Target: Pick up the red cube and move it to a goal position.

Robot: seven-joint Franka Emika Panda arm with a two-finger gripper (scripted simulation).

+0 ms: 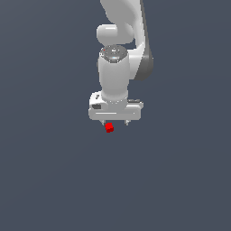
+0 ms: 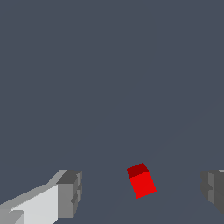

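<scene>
The arm (image 1: 118, 67) has a smooth white shell with a soft sheen, like moulded plastic, with darker grey parts. The red cube (image 2: 141, 180) looks plain and matt, the gripper (image 2: 140, 192) pads (image 2: 70, 192) flat matt grey. The dark blue-grey surface (image 1: 45, 180) is even and matt.

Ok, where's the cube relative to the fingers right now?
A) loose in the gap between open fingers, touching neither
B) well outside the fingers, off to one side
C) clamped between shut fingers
A: in the wrist view the cube sits in the gap with space on both sides, and the fingers of the gripper stand wide apart.
</scene>
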